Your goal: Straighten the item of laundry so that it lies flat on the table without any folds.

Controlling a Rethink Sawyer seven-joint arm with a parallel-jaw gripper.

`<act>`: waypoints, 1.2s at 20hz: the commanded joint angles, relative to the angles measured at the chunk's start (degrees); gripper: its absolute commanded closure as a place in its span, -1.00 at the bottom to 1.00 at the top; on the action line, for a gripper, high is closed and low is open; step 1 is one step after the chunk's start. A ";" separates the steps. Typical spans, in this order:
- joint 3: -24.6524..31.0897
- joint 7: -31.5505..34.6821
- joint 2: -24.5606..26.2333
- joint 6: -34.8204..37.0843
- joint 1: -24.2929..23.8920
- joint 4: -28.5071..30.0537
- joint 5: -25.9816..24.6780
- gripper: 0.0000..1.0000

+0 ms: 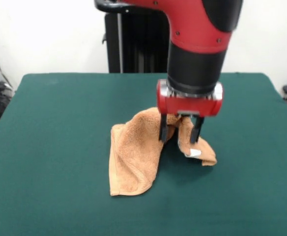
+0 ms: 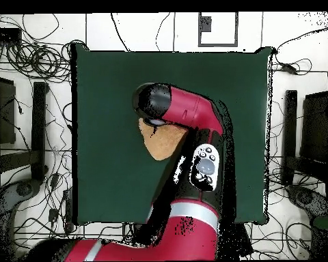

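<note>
We see the orange-tan towel (image 1: 133, 160) bunched and folded near the middle of the green table (image 1: 50, 147), its raised middle seen between the open gripper (image 1: 181, 132) fingers, white tag (image 1: 194, 153) showing on the drooping right lobe.

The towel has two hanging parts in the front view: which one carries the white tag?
The towel's smaller part, under the end effector, picture-right; tag at its lower end.

Bare green table (image 1: 55, 118) lies open on every side of the crumpled towel (image 1: 133, 157). The towel's raised middle fold shows in the gap between the two dark fingers (image 1: 163, 129), without filling it.
</note>
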 commanded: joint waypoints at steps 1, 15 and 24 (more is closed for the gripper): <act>-3.09 28.89 14.67 8.32 2.10 -16.54 4.88 -1.00; 3.76 24.76 13.08 -0.58 -1.49 -9.60 3.43 -1.00; 5.53 20.08 10.16 -2.78 -4.52 -3.83 1.78 -1.00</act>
